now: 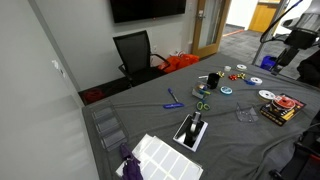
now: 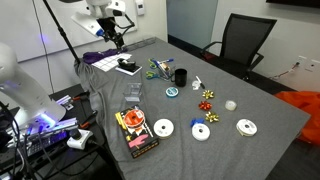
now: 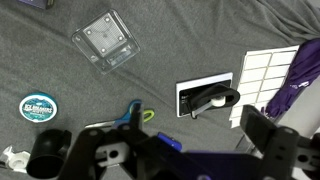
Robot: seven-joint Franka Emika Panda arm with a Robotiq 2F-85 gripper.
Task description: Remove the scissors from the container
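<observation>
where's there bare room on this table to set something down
Bare grey cloth between the blue pen and the clear tray. Also the corner by the chair. Crowded from the scissors and black cup out to the discs.

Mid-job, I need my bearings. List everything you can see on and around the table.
table: 1, grey cloth cover, centre
scissors: 1, green handles, near the cup
stick: 1, blue, pen-like, beside the scissors
cup: 1, black, mid-table
tin: 1, teal, round, near the cup
discs: 3, white, far from the arm
bows: 2, gold, among the discs
clear container: at least 1, mid-table
flat box: 1, mostly black, table edge
tray: 1, black and white, under the arm
gridded panel: 1, white, beside the tray
cloth: 1, purple, by the panel
chair: 1, black, behind the table
screen: 1, black, wall
gripper: 1, black, open, above the tray
</observation>
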